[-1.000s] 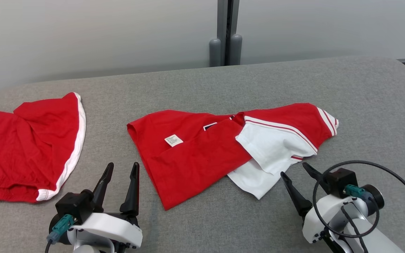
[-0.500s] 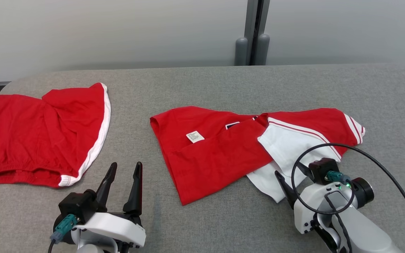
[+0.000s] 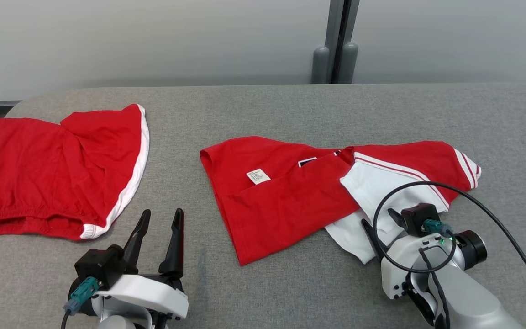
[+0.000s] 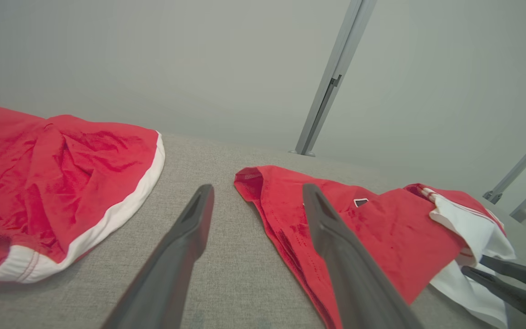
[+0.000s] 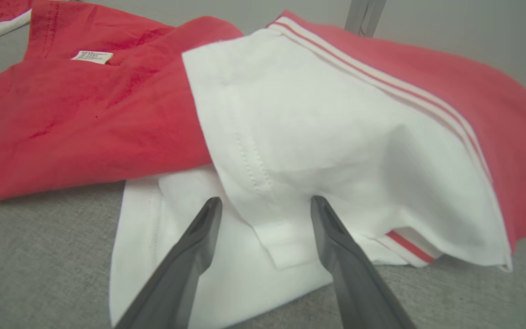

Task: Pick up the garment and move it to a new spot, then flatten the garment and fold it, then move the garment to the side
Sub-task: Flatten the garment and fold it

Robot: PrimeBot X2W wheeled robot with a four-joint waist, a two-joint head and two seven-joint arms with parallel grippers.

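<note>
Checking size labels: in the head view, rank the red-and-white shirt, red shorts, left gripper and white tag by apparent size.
1. shirt and shorts, too alike to rank
2. left gripper
3. tag, smallest

Right tool (image 3: 377,217), fingers spread, sits at the white edge of the crumpled red-and-white garment (image 3: 286,205) mid-worktop (image 3: 263,109). Left tool (image 3: 162,212) hovers, fingers apart; red shorts (image 3: 53,178) lie far left.
</note>
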